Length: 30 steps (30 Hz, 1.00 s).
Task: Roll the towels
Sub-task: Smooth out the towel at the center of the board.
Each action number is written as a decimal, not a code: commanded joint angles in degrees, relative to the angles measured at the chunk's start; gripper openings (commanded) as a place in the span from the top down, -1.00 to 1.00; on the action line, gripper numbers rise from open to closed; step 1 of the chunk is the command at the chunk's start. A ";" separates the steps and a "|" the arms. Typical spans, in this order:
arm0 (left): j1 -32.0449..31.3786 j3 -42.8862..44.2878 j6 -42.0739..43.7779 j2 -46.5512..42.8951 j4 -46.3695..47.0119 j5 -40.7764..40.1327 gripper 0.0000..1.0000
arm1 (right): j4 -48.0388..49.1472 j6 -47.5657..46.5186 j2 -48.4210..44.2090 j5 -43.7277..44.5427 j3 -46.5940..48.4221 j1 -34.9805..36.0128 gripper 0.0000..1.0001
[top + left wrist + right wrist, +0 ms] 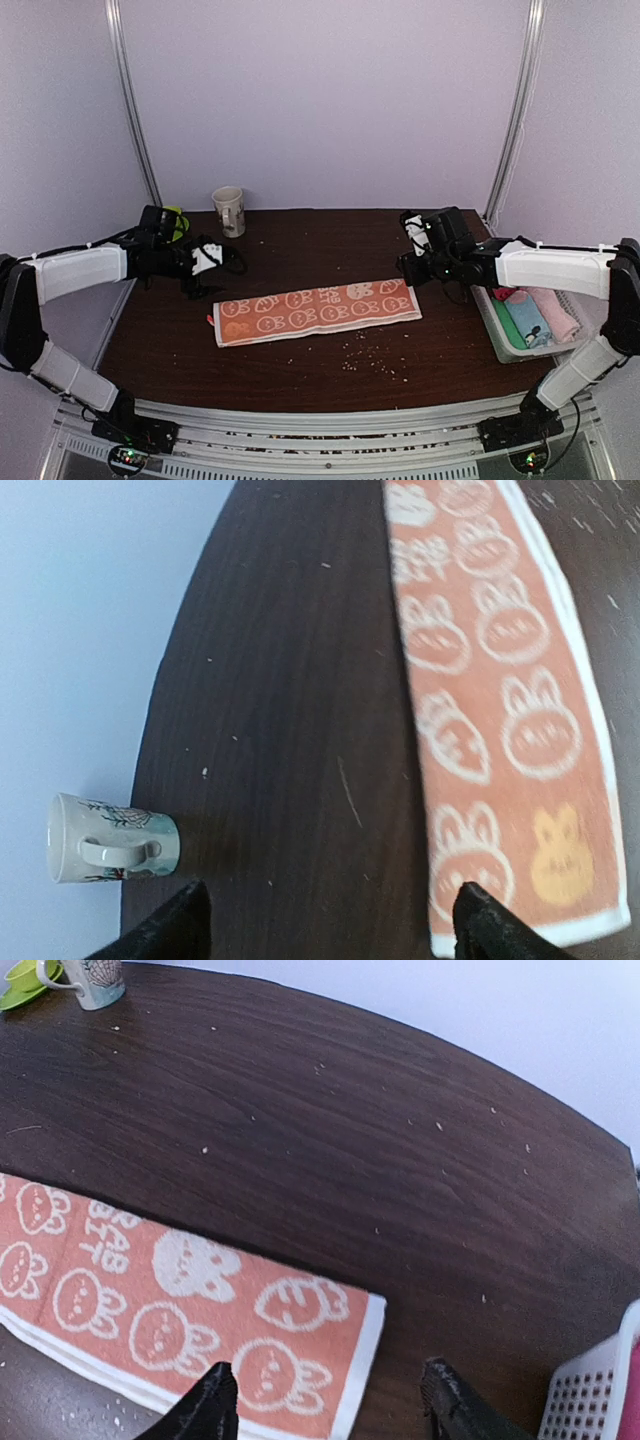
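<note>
- Orange bunny towel [318, 312] lies flat, unrolled, between both sets of fingers, one end near each.
- Left gripper [328, 910] and right gripper [328, 1375]: fingers wide, holding nothing.
- Rolling not yet begun.

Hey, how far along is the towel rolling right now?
Done: the orange bunny towel lies spread flat as a long strip. In hand: nothing; the left hand and right hand are both open near its ends. Left: the rolling itself, no turn started. The basket already holds rolled cloths.
</note>
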 commanded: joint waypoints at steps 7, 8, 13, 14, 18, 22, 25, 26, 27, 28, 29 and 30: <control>-5.55 21.10 -26.43 21.06 -4.70 -12.04 -0.67 | -1.50 10.07 18.21 -9.77 14.82 -4.56 -0.52; -4.60 21.75 -27.67 22.19 -6.01 -11.29 -0.67 | -1.14 10.62 18.77 -11.02 14.99 -5.97 -0.50; -4.04 22.27 -31.02 24.42 -7.27 -7.28 -0.55 | 3.10 11.86 20.97 -18.42 15.95 -8.13 -0.32; -4.26 22.47 -31.32 24.29 -6.92 -6.92 -0.52 | 5.17 13.40 21.39 -21.56 15.71 -8.05 -0.25; -7.23 23.76 -31.49 24.88 -2.30 -13.23 -0.48 | 15.91 21.24 23.88 -31.09 14.58 -6.29 -0.13; -11.46 26.08 -31.69 28.29 3.57 -22.09 -0.50 | 24.30 29.33 28.58 -32.78 16.03 -3.82 -0.09; -14.28 27.79 -31.20 32.46 7.62 -27.32 -0.52 | 30.33 36.21 32.67 -33.43 17.28 -2.39 -0.08; -14.99 28.09 -31.17 33.65 8.84 -28.73 -0.52 | 31.73 37.68 34.70 -33.71 17.88 -1.96 -0.07; -15.79 28.35 -31.14 34.81 9.90 -29.95 -0.52 | 32.81 38.84 36.06 -33.97 18.60 -1.66 -0.05; -16.28 28.65 -31.06 35.81 10.63 -30.39 -0.53 | 33.66 39.65 37.25 -33.92 19.11 -1.40 -0.05; -16.79 28.65 -30.98 36.69 11.45 -30.93 -0.53 | 34.56 40.43 38.10 -33.76 19.50 -1.13 -0.04; -17.32 28.43 -31.05 37.41 12.35 -31.68 -0.53 | 35.75 40.99 38.81 -33.66 19.58 -0.96 -0.03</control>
